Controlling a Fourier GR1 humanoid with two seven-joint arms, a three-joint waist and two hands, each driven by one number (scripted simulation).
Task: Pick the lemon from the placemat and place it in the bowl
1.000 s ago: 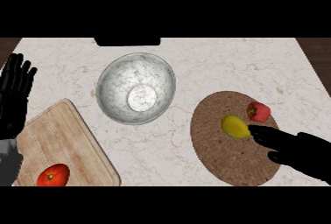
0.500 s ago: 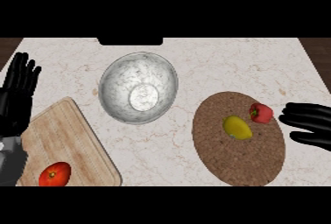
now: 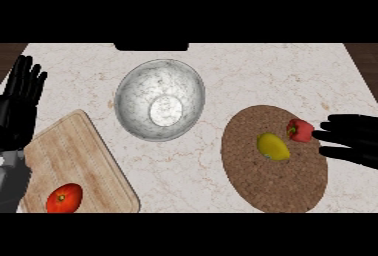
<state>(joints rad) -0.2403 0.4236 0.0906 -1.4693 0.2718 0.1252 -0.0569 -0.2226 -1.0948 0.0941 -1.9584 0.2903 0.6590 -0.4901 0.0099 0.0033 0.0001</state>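
Pale marbled counter (image 3: pixel 244 75) fills the view, with a round cork-brown placemat (image 3: pixel 273 190) at the right, a metal bowl (image 3: pixel 140 95) near the middle, and a wooden board (image 3: pixel 81 150) at the lower left carrying a tomato (image 3: pixel 64 198). On the placemat lies the lemon (image 3: pixel 273 146), roughly at the mat's centre, with a small red pepper (image 3: pixel 299 130) just beside it toward the upper right edge. The right hand (image 3: pixel 354 140) comes in from the right edge, its fingers straight and spread, released and holding nothing; the fingertips sit at the mat's right rim, close to the pepper and apart from the lemon. The left hand (image 3: pixel 21 107) rests open at the left edge, fingers up, also grasping nothing. Judged from this, the task is barely begun: the lemon has not been picked up, the bowl holds nothing, and bowl and mat are well apart. What remains is nearly everything: bringing the right hand over the lemon rather than the pepper, closing round it, lifting, carrying it left across the counter and releasing it into the bowl.
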